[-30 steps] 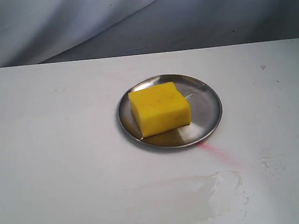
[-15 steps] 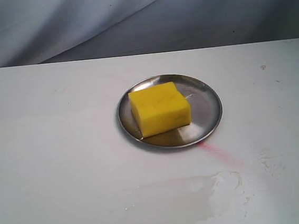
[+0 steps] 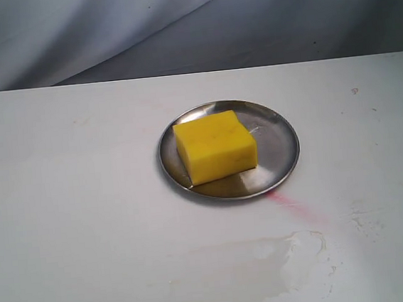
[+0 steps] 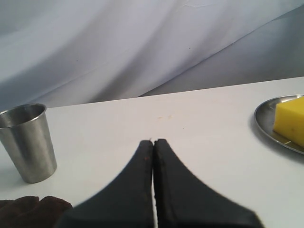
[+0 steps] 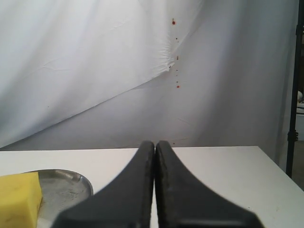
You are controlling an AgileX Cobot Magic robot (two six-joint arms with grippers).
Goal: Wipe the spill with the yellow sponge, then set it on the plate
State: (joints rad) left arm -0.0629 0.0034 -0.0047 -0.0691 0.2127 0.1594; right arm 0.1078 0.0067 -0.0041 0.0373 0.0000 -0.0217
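The yellow sponge (image 3: 215, 147) lies flat on the silver plate (image 3: 276, 144) in the middle of the white table; both show at the edge of the left wrist view, sponge (image 4: 290, 120) on plate (image 4: 266, 122), and of the right wrist view, sponge (image 5: 18, 199) on plate (image 5: 66, 185). No glossy amber spill shows; a dull wet smear (image 3: 270, 266) marks the table in front of the plate. My left gripper (image 4: 153, 141) is shut on nothing, away from the plate. My right gripper (image 5: 155, 142) is shut and empty too. Neither arm appears in the exterior view.
A pinkish-red streak (image 3: 296, 206) runs from the plate's front rim toward the near right. A steel cup (image 4: 27, 142) stands upright in the left wrist view, with a dark brown object (image 4: 28, 209) near it. Grey cloth hangs behind the table.
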